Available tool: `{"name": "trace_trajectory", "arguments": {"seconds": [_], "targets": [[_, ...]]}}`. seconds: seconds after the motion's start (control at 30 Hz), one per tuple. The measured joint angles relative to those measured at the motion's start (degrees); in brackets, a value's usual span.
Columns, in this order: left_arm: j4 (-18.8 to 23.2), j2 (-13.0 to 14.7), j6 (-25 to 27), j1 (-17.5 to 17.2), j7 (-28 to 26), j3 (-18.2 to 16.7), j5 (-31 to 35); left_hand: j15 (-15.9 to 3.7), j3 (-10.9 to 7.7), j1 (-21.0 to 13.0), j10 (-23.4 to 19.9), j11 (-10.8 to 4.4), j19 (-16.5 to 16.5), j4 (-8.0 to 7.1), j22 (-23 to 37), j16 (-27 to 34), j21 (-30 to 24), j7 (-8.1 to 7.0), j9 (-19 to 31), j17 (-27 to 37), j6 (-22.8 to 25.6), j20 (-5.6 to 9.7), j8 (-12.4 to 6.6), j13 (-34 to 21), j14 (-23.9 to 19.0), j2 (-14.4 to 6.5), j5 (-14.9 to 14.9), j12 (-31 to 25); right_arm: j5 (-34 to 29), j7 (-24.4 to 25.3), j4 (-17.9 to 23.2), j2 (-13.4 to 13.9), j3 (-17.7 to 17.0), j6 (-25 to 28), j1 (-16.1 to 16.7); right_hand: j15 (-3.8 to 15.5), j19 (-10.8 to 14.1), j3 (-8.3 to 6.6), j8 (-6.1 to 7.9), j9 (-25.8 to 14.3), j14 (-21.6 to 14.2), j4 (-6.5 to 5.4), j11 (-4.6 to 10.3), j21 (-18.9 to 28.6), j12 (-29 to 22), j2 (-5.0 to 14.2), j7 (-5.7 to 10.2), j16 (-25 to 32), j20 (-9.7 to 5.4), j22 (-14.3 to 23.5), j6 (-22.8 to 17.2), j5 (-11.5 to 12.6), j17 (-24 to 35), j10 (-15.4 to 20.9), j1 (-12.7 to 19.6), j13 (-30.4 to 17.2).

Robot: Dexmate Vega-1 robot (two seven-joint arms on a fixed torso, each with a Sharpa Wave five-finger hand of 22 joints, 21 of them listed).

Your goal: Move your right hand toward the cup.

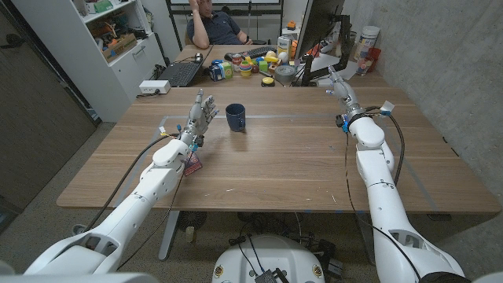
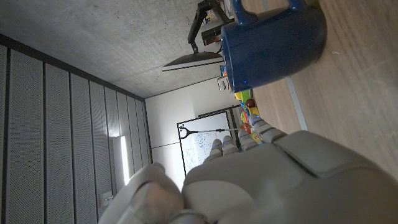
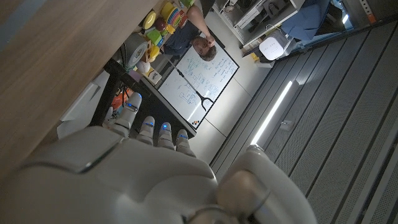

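Observation:
A dark blue cup (image 1: 236,118) stands upright on the wooden table (image 1: 283,165), a little left of the middle toward the far edge. The left wrist view shows it close up as a blue cup (image 2: 273,43) with its handle sticking out to one side. My left hand (image 1: 201,112) stands just left of the cup, fingers spread and pointing level toward the far edge, holding nothing. My right hand (image 1: 342,89) is at the far right of the table, well apart from the cup, fingers extended and empty. The back of the right hand (image 3: 143,174) fills the lower part of its wrist view.
A person sits behind the far edge of the table (image 1: 212,27). A laptop (image 1: 181,73), a monitor (image 1: 314,31), colourful toys (image 1: 251,64) and containers crowd the back. A small pink item (image 1: 192,163) lies under my left forearm. Shelving (image 1: 118,35) stands at the back left.

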State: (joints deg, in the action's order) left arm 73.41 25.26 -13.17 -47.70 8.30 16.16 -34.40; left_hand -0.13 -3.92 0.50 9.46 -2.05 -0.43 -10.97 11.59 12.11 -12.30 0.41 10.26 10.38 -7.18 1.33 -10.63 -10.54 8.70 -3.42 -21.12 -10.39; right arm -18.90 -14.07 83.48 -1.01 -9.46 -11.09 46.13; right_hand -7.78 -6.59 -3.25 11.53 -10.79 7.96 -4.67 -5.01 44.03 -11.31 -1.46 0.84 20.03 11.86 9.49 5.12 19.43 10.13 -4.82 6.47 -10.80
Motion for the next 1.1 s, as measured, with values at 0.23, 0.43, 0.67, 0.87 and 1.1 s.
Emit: {"name": "trace_trajectory", "arguments": {"seconds": [0.23,0.43,0.67,0.87,1.1], "targets": [[1.04,-0.15,0.00,-0.91,-0.31,-0.95,0.41,0.00,0.00,0.00,0.00,0.00,0.00,0.00,0.00,0.00,0.00,0.00,0.00,0.01,0.00,0.00,0.00,0.01,0.00,0.00,0.00,0.02,-6.58,1.03,0.05,-1.16,0.86,-2.32,-1.78,-0.21,0.31,0.24,0.00,0.00,-0.21,0.24,0.34,-0.79,0.00,-0.59,0.31,-0.13,0.31,0.00,-0.31,0.00,0.00,0.34,0.60,0.00],[1.52,-0.30,-0.16,-1.43,-0.47,-1.51,0.68,0.00,0.00,0.00,0.00,0.00,0.00,0.00,0.00,0.00,0.00,0.00,0.00,0.01,0.00,0.00,0.00,0.01,0.00,0.00,0.00,0.02,-10.24,2.04,-0.26,-1.99,1.87,-4.37,-3.14,0.00,0.72,0.30,0.00,0.00,-0.62,0.65,0.54,-1.23,0.00,-0.80,0.63,-0.13,-0.09,-0.01,-0.63,0.00,0.00,0.55,0.80,0.01],[1.96,-0.58,-0.47,-1.89,-0.49,-2.02,0.86,0.00,0.46,0.00,0.00,0.00,0.00,0.00,-0.01,0.00,0.00,0.00,-0.01,0.01,0.00,-0.01,0.00,0.01,0.00,0.00,-0.29,0.03,-15.19,4.20,-1.78,-2.59,3.89,-7.00,-5.02,0.11,1.33,0.60,0.00,0.01,-1.34,1.01,0.72,-1.89,0.00,-0.89,2.29,-0.35,0.11,-0.01,-0.64,0.01,0.01,0.72,1.67,0.01],[2.46,-0.69,-0.57,-2.22,-0.61,-2.33,1.09,0.00,0.46,0.00,0.00,0.00,0.00,0.00,-0.01,0.00,0.00,0.00,-0.01,0.01,0.00,-0.01,0.00,0.01,0.00,0.00,-0.29,0.03,-19.72,6.15,-3.05,-2.57,6.22,-8.68,-6.56,0.36,2.09,0.65,0.35,0.01,-2.60,1.82,1.67,-2.92,0.00,-1.43,4.23,-0.35,0.01,-0.01,-2.18,0.50,0.01,1.68,2.97,0.01],[3.37,-0.71,-0.57,-2.78,-0.94,-2.60,1.32,0.00,0.46,0.00,0.00,0.00,0.00,0.00,-0.01,-0.01,0.00,0.00,-0.01,0.01,0.00,-0.01,0.00,0.01,0.00,0.00,-0.28,0.03,-26.33,8.51,-3.77,-1.70,9.67,-9.62,-8.11,0.94,3.17,1.00,0.05,0.01,-4.40,2.63,2.85,-4.60,0.00,-1.55,7.92,-0.35,0.31,-0.01,-1.13,0.94,-0.12,3.31,4.90,0.01]]}}
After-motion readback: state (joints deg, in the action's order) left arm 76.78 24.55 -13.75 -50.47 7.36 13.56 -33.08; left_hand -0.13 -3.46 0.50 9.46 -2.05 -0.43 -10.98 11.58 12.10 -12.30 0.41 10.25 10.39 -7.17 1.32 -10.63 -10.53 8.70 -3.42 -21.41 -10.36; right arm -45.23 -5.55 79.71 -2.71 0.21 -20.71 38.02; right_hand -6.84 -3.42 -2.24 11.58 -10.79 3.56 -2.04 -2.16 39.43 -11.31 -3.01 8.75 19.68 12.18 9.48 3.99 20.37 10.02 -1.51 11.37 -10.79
